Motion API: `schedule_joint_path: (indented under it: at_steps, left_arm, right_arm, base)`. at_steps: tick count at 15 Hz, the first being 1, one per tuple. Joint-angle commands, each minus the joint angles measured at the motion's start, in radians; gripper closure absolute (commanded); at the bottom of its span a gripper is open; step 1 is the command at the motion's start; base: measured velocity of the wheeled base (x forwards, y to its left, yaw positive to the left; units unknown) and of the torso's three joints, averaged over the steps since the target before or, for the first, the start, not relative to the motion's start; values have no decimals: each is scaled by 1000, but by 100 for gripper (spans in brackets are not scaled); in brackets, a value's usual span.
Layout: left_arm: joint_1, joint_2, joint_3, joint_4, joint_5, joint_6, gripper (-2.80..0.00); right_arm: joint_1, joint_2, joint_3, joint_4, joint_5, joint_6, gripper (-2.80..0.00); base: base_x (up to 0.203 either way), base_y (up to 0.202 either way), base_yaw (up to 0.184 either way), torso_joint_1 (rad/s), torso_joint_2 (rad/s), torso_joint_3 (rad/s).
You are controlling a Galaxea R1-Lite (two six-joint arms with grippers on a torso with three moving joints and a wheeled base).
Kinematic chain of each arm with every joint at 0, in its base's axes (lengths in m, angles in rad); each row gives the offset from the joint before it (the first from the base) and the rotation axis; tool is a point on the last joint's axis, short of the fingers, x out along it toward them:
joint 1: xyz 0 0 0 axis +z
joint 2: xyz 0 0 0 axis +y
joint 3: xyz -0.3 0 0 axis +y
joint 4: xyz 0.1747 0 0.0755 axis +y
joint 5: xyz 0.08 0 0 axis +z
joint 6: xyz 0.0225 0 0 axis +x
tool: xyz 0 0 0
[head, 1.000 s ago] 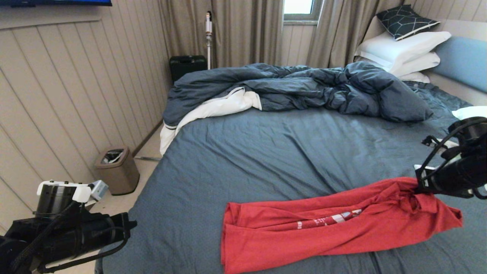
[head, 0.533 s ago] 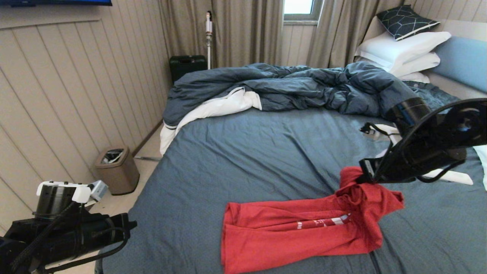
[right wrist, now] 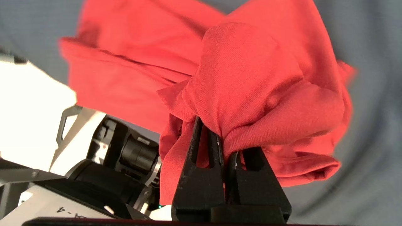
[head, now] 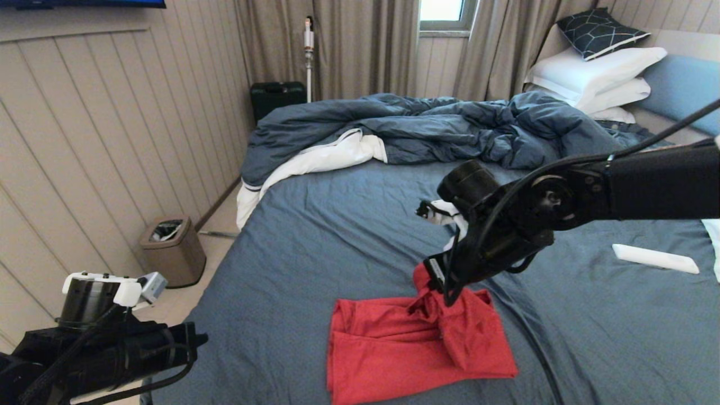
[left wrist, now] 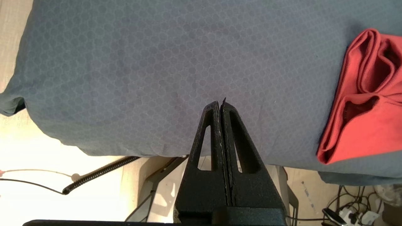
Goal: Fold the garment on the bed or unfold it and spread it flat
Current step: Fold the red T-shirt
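Observation:
The red garment [head: 394,349] lies near the front edge of the bed [head: 349,236], doubled over on itself; its lettering is hidden. My right gripper [head: 436,281] is shut on a bunched end of the garment [right wrist: 251,81], holding it a little above the folded part. In the right wrist view the cloth wraps over the fingers [right wrist: 201,147]. My left gripper [left wrist: 220,105] is shut with nothing in it, parked off the bed's front left corner [head: 191,337]. The garment's folded edge [left wrist: 351,125] shows at the side of the left wrist view.
A rumpled dark blue duvet [head: 439,132] with white lining lies across the far half of the bed. White pillows [head: 596,79] stack at the headboard. A white flat object [head: 655,259] lies on the sheet at the right. A brown bin [head: 173,250] stands on the floor at the left.
My right gripper has carried the garment's right end leftward over the rest, halving its length and covering the white lettering. The left arm has barely moved.

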Motion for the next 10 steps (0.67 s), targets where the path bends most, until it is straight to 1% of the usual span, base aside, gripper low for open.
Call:
schedule_joint_path:
  at_steps: [1,4,7,10]
  left_arm:
    - [-2,2,1,-5,-1,-3,0]
    - [-1,2,-1,-4,0,0,0]
    - [-1,0,-2,-4,0,0,0]
    - [0,4,-5,-4,0,1,0]
  right_arm:
    - [39,73,-35,4,-2,0,0]
    - [56,93,-95,27,-3,-9,0]
    - [84,121,-170,130,-1,-20,0]
    - [97,106,-184,140,1,-38,0]
  base:
    - [0,0,0,0,0,0]
    - [0,0,0,0,0,0]
    - [0,0,0,0,0,0]
    - [0,0,0,0,0,0]
